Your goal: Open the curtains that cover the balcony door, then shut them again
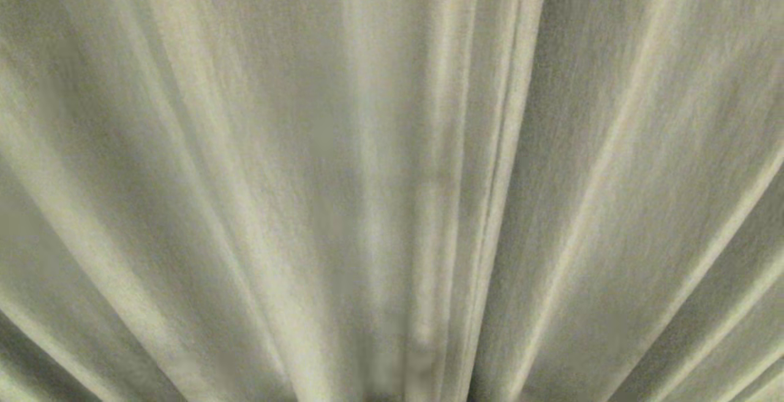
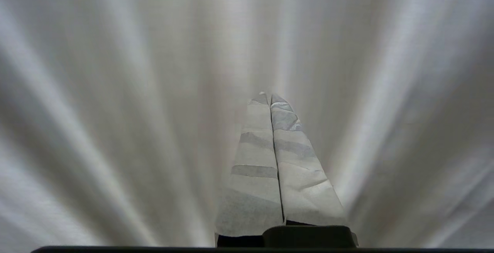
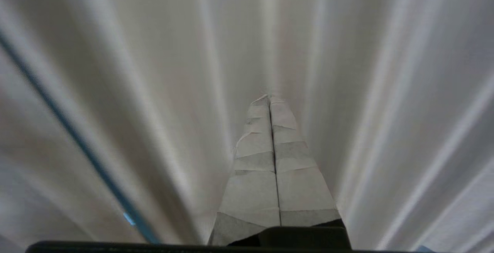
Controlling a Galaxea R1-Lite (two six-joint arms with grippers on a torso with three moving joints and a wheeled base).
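Observation:
The curtains [image 1: 257, 163] fill the whole head view as beige-grey pleated folds, drawn shut, with a hemmed panel edge [image 1: 508, 144] running down just right of centre. The balcony door is hidden behind them. Neither arm shows in the head view. In the left wrist view my left gripper [image 2: 269, 95] is shut, its tape-wrapped fingers [image 2: 257, 156] pressed together with nothing between them, pointing at the curtains [image 2: 115, 91] close ahead. My right gripper [image 3: 269, 98] is likewise shut and holds nothing, its taped fingers [image 3: 293, 183] facing the curtains' folds [image 3: 366, 91].
A thin blue-dark gap [image 3: 77, 141] between two curtain folds slants across the right wrist view. Fabric fills every view from edge to edge; no floor, wall or furniture shows.

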